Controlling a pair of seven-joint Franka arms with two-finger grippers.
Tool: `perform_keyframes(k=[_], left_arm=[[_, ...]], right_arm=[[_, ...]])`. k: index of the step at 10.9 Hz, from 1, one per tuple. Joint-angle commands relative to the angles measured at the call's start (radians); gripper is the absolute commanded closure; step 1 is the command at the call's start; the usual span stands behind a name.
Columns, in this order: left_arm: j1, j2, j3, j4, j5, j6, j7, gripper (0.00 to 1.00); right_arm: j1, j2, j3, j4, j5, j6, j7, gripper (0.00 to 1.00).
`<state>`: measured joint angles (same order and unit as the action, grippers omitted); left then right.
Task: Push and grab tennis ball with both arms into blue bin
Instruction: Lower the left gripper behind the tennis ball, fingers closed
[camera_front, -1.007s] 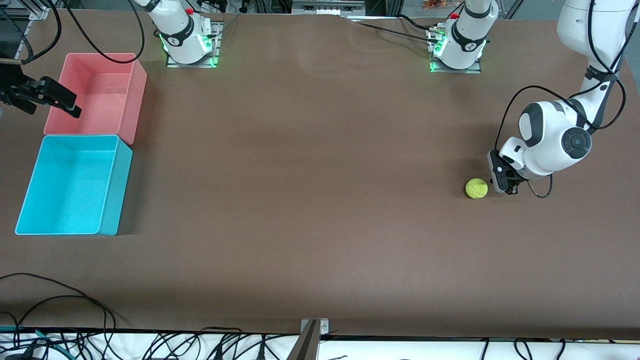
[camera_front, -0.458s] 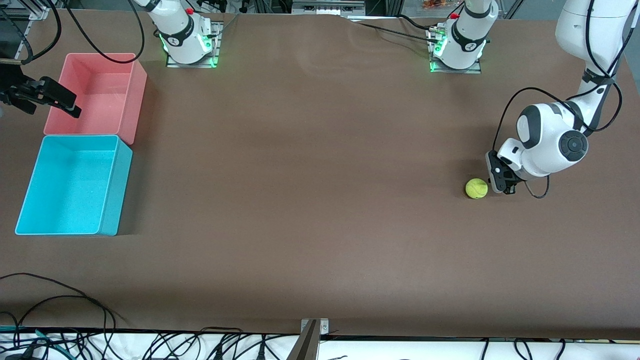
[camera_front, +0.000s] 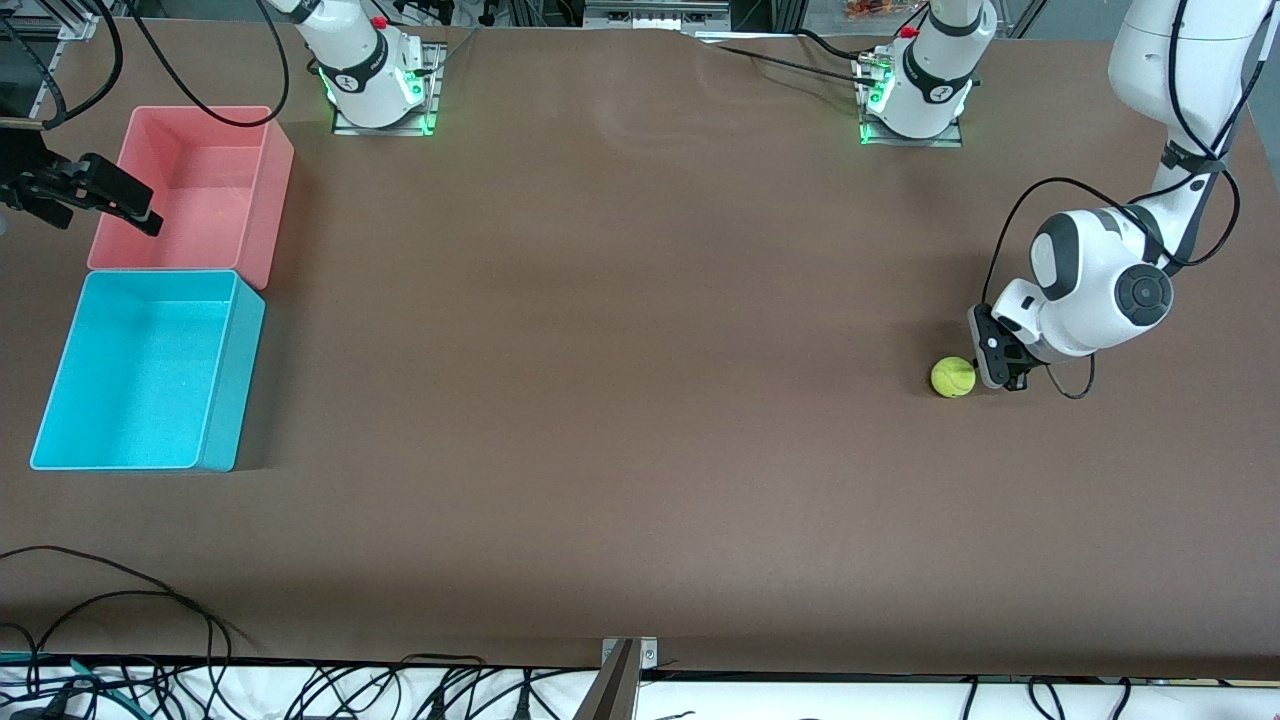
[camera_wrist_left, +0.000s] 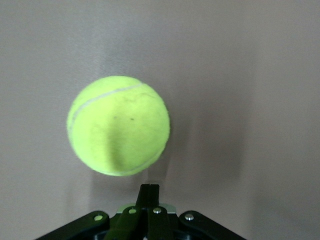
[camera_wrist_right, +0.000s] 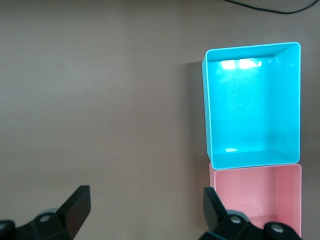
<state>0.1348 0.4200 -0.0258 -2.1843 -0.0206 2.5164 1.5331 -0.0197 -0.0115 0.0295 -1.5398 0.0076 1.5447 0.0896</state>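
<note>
Ball (camera_front: 953, 377) on the brown table (camera_front: 620, 400), toward the left arm's end, with the left gripper (camera_front: 1000, 375) low beside it, on the side toward that end of the table. In the left wrist view the ball (camera_wrist_left: 119, 125) fills much of the frame just ahead of the fingertips (camera_wrist_left: 149, 191), which are pressed together with nothing between them. Whether the tips touch the fuzz or stop just short cannot be told. A pale seam curves over the ball's upper part, and the ball casts a soft shadow on the table (camera_wrist_left: 250, 75) around it.

Left arm (camera_front: 1100, 280) comes down from its base (camera_front: 915, 90) and bends at the wrist so that the gripper points down beside the ball.

Right gripper (camera_front: 110, 200) hangs high at the right arm's end of the table, over the edge of the pink bin (camera_front: 195, 190). Its fingers (camera_wrist_right: 75, 207) are spread wide and hold nothing. The right arm waits there. From its wrist camera, the blue bin (camera_wrist_right: 252, 105) and the pink bin (camera_wrist_right: 257, 197) show side by side, walls touching or nearly so.

Blue bin (camera_front: 145, 370) sits just nearer the front camera than the pink one, well apart from the ball and the left gripper. Black cables (camera_front: 120, 640) trail along the table's front edge.
</note>
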Motion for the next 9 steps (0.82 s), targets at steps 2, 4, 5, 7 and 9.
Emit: perform_keyframes(k=[2, 4, 5, 7, 9], left_arm=[[-0.009, 0.037, 0.003, 0.049, -0.025, 0.002, 0.032, 1.0], [-0.011, 0.045, 0.003, 0.061, -0.027, 0.002, 0.03, 1.0], [-0.011, 0.049, 0.003, 0.069, -0.027, 0.002, 0.03, 1.0], [-0.011, 0.051, 0.003, 0.074, -0.029, 0.002, 0.029, 1.0], [-0.03, 0.059, 0.003, 0.075, -0.032, 0.007, 0.015, 1.0]], right_arm=[[0.003, 0.007, -0.003, 0.024, -0.005, -0.018, -0.001, 0.0], [0.003, 0.005, -0.003, 0.024, -0.005, -0.02, -0.001, 0.0], [0.003, 0.007, -0.003, 0.024, -0.005, -0.018, -0.001, 0.0], [0.003, 0.007, -0.005, 0.024, -0.005, -0.02, -0.001, 0.0], [0.003, 0.007, -0.005, 0.024, -0.005, -0.018, -0.001, 0.0]])
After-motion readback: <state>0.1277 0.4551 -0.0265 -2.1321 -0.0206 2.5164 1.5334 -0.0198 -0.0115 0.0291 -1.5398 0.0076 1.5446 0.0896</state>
